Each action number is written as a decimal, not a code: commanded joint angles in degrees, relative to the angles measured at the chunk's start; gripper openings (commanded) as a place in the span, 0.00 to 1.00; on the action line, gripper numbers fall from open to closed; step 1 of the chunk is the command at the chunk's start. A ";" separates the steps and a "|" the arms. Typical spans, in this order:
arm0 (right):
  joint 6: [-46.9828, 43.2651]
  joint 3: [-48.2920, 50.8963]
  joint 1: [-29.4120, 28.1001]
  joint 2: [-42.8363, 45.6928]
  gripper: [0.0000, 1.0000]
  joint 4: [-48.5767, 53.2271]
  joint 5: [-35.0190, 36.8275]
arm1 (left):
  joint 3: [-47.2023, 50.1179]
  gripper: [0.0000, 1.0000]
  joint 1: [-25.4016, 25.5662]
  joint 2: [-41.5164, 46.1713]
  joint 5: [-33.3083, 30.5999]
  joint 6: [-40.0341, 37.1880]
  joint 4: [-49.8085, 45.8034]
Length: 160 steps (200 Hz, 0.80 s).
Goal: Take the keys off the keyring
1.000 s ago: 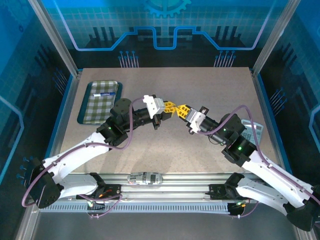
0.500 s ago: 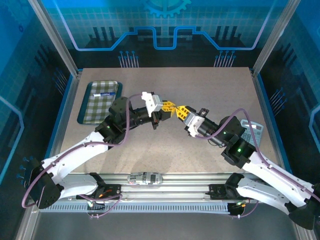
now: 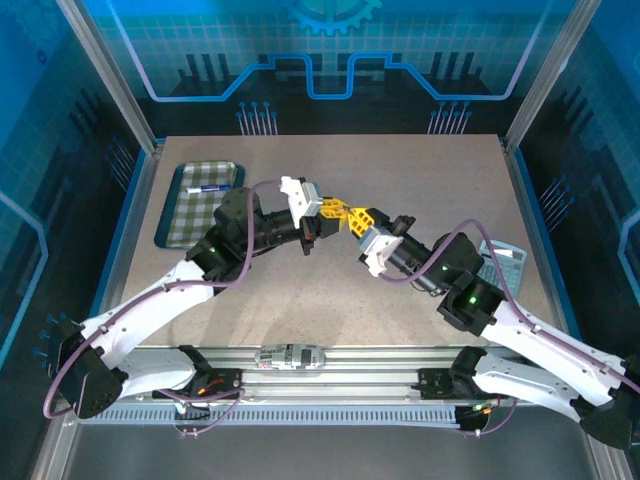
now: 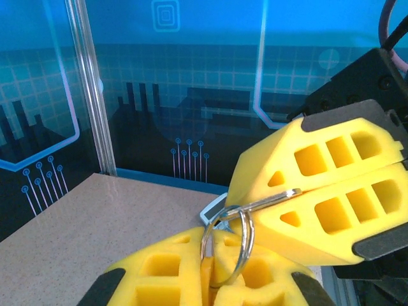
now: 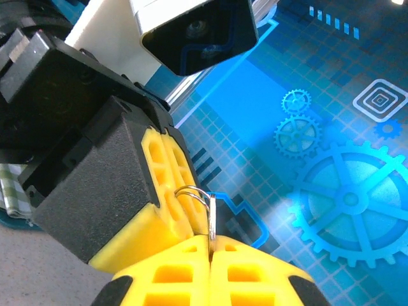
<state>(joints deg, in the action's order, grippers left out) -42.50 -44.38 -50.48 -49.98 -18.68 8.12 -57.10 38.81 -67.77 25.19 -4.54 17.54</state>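
Observation:
Both grippers meet in mid-air over the table's middle. My left gripper (image 3: 333, 209) is shut on the keyring (image 4: 246, 241), a silver split ring that stands up from between its yellow fingers (image 4: 172, 268). A thin orange strip shows in the gap between them. My right gripper (image 3: 360, 218) is shut on one of the keys (image 4: 264, 201), a flat grey metal piece threaded on the ring. In the right wrist view the key (image 5: 211, 217) rises edge-on from the closed right gripper (image 5: 210, 242), and the keyring (image 5: 191, 191) arcs from it to the left fingers (image 5: 167, 172).
A green checked tray (image 3: 198, 215) with a small white item (image 3: 207, 187) lies at the back left of the table. A calculator (image 3: 505, 262) lies at the right edge. A silver object (image 3: 290, 355) rests on the front rail between the arm bases.
Both grippers have stayed almost in place, still clamped on ring and key. The right wrist has shifted a little left.

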 commanded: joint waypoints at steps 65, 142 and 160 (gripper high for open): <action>-7.15 0.68 -5.11 -4.29 0.00 10.90 -6.38 | -4.94 0.00 0.13 0.27 0.03 1.63 2.73; -13.70 -0.08 -6.91 -6.32 0.00 15.67 -2.22 | -4.59 0.00 0.03 1.85 0.44 0.97 1.47; -15.37 -0.66 -7.06 -7.12 0.00 17.09 -1.39 | -4.69 0.00 -0.09 1.84 0.96 0.95 1.18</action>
<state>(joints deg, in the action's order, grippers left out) -52.99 -46.39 -53.63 -53.28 -15.99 15.57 -57.74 38.20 -67.75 25.32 -4.43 11.73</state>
